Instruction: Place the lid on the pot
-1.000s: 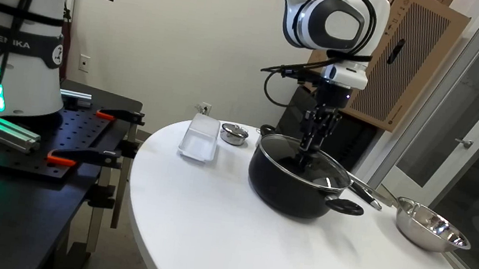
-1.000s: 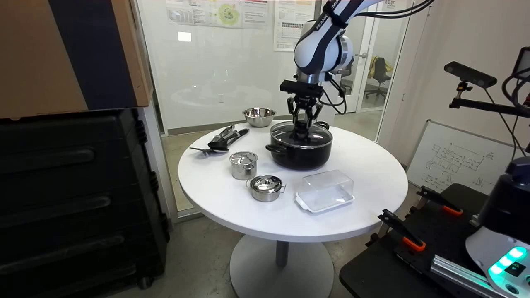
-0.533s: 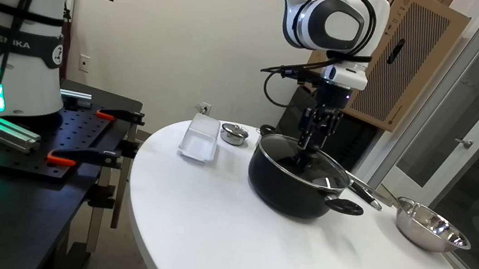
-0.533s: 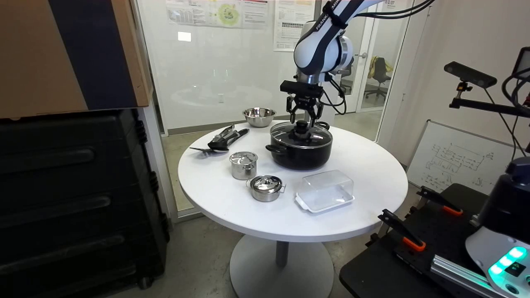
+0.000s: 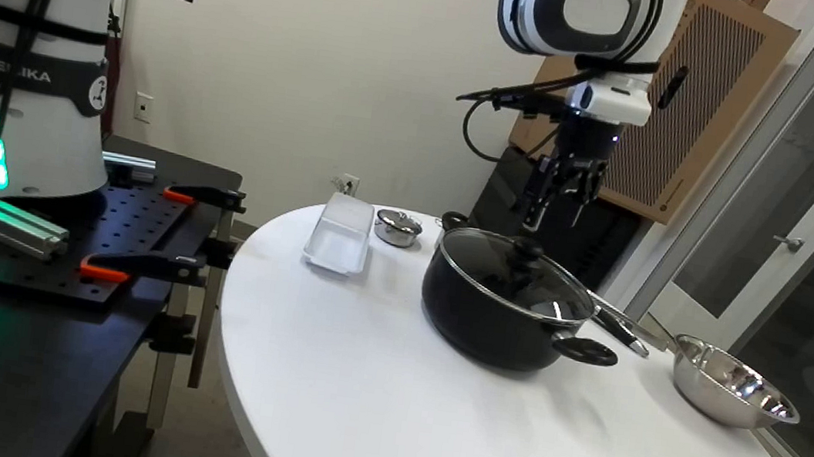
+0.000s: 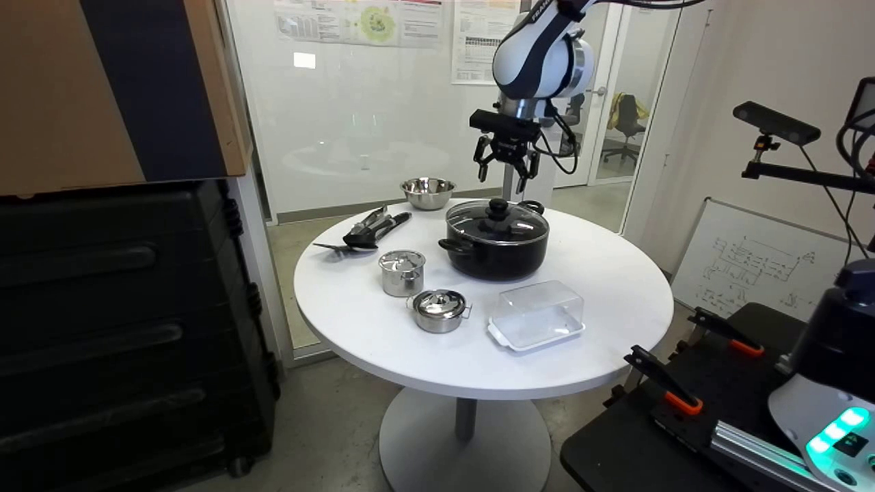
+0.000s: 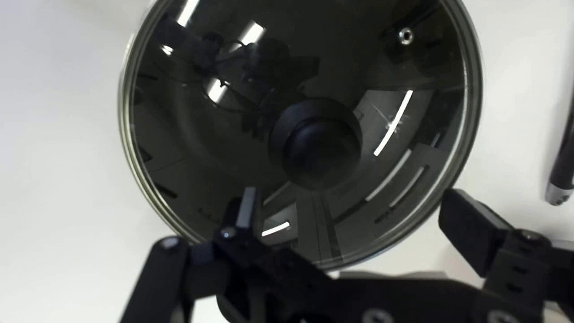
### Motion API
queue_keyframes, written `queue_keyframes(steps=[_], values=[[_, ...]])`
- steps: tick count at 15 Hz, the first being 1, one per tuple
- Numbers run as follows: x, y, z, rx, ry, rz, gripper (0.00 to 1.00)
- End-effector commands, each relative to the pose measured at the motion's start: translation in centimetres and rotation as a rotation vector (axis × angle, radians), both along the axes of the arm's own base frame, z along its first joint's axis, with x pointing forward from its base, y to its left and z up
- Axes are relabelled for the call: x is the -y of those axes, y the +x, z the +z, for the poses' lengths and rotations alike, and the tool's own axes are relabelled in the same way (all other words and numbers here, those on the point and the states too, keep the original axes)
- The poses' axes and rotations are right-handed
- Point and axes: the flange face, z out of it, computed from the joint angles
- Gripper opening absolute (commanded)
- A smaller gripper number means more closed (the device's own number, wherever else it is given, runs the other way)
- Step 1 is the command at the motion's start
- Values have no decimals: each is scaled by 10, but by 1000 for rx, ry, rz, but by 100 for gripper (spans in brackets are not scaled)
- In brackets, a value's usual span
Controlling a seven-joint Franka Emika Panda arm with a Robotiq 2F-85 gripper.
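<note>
The clear glass lid (image 6: 468, 222) rests on the black pot (image 6: 495, 263), its rim lying level along the pot's top in both exterior views. A black knob (image 5: 526, 249) stands up free at the lid's centre. Above it and apart from it hangs my gripper (image 5: 554, 222), fingers spread, with nothing between them in an exterior view (image 6: 502, 182). Seen from the wrist, the lid (image 7: 202, 134) fills the upper picture and its knob (image 7: 320, 152) lies ahead of the wide-apart fingertips. The lid covers the pot there.
Around the pot on the round white table (image 6: 601, 273) are a steel bowl (image 6: 428, 195), black-handled utensils (image 6: 376, 232), a tall steel canister (image 6: 402, 275), a small lidded steel pot (image 6: 439, 320) and a clear plastic box (image 6: 536, 318). Cardboard boxes (image 5: 691, 100) stand behind the arm.
A second ago the fingers were closed around the knob. They have spread and let go, and the gripper has risen clear of the lid. Lid and pot have stayed put.
</note>
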Motion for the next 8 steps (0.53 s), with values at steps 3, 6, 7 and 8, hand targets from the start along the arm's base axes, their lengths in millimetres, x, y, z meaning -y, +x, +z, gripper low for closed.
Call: queue_keyframes(steps=[3,6,7,8], values=[[24,-49,64,119,115,96,100],[29,-39,65,115,124,95,100],[32,-47,72,130,136,108,100],[33,-53,76,138,141,114,100]])
